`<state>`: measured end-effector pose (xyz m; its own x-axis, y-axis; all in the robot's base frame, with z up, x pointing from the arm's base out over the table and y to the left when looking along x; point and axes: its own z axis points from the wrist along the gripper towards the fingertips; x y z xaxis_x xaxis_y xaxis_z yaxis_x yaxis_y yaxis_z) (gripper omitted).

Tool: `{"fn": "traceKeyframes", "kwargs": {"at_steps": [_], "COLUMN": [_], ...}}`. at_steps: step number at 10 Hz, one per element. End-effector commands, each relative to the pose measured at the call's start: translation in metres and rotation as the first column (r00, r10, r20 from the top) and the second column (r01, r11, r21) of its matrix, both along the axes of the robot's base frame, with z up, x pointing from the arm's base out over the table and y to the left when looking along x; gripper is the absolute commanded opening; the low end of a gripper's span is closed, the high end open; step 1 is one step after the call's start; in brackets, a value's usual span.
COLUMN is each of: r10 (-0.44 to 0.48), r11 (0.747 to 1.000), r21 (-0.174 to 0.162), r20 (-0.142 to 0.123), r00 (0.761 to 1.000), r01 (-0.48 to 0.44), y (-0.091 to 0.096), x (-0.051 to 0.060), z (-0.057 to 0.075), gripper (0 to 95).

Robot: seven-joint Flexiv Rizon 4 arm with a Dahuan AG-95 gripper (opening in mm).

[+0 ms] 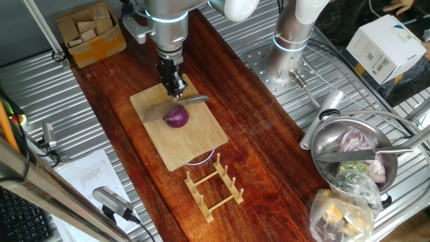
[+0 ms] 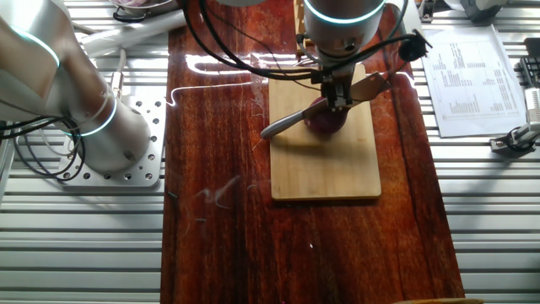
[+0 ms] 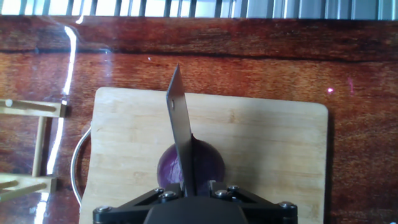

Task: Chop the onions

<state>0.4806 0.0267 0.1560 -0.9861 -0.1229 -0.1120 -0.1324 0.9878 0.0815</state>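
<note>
A small dark purple onion (image 1: 177, 118) sits on the bamboo board (image 1: 195, 144). It also shows in the other fixed view (image 2: 325, 121) and in the hand view (image 3: 208, 163). My gripper (image 1: 176, 89) is shut on a knife (image 1: 161, 111) by its blade, near the handle. The grey blade (image 3: 180, 134) stands on edge across the top of the onion and seems to press into it. In the other fixed view the gripper (image 2: 339, 100) is right above the onion, with the blade (image 2: 283, 124) pointing right.
A wooden rack (image 1: 213, 188) stands just in front of the board. A metal bowl (image 1: 353, 151) with leafy vegetables and a plastic bag (image 1: 342, 212) are at the right. A cardboard box of wooden blocks (image 1: 91, 32) is at the back left.
</note>
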Motion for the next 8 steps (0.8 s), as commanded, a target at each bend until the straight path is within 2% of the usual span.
{"fn": "traceKeyframes", "kwargs": {"at_steps": [1, 4, 5, 6, 7, 8], "r10": [-0.009, -0.013, -0.023, -0.029, -0.027, -0.004], "r11": [1.0, 1.0, 1.0, 1.0, 1.0, 1.0], "r21": [0.011, 0.007, 0.006, 0.004, 0.004, 0.003], "r20": [0.008, -0.003, -0.033, -0.045, -0.039, 0.015], "r00": [1.0, 1.0, 0.999, 0.999, 0.999, 1.0], "r01": [0.009, 0.014, 0.023, 0.029, 0.027, 0.004], "y": [-0.001, -0.001, -0.001, -0.001, -0.001, -0.001], "x": [-0.0011, -0.0011, -0.0011, -0.0011, -0.0011, -0.0011], "z": [0.0, 0.0, 0.0, 0.0, 0.0, 0.0], "gripper": [19.0, 19.0, 19.0, 19.0, 19.0, 19.0]}}
